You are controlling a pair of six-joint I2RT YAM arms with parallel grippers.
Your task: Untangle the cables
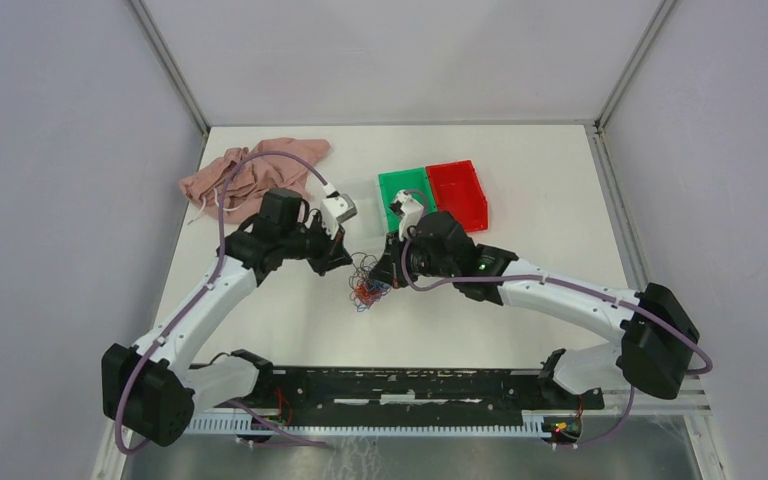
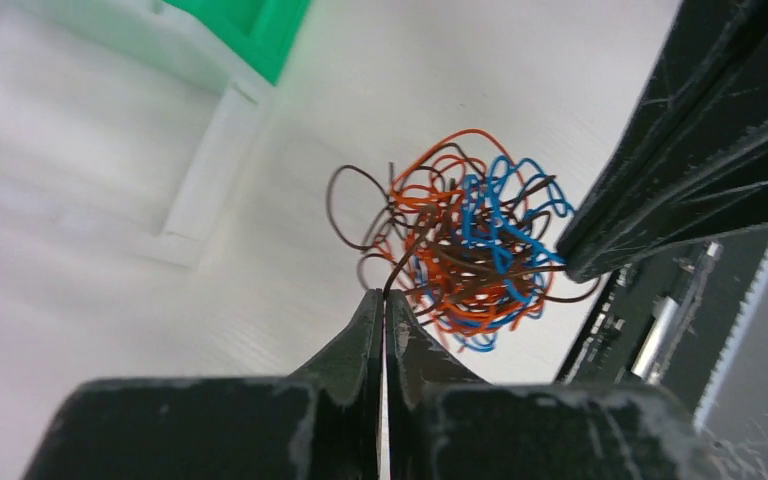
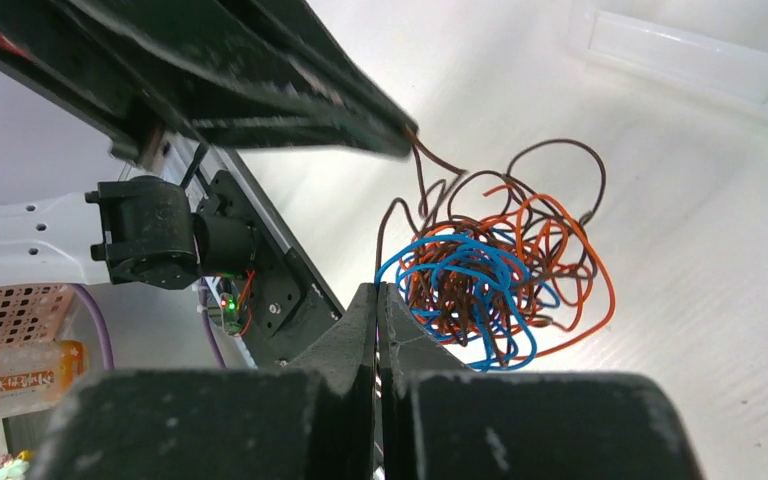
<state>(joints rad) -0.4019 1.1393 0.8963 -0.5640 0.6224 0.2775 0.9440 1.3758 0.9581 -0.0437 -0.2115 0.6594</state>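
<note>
The cables (image 1: 367,280) are a fist-sized wad of thin curly orange, blue and dark brown wires, held between the two grippers at mid-table. In the left wrist view the wad (image 2: 470,245) hangs just beyond my left gripper (image 2: 384,295), whose jaws are shut on a dark brown wire. In the right wrist view the wad (image 3: 500,275) sits beside my right gripper (image 3: 378,288), shut on a blue and a brown wire. In the top view the left gripper (image 1: 345,262) is left of the wad and the right gripper (image 1: 388,272) right of it.
A green bin (image 1: 405,188) and a red bin (image 1: 460,190) stand side by side behind the right gripper. A pink cloth (image 1: 245,172) with a white cord lies at the back left. White walls enclose the table (image 1: 520,220).
</note>
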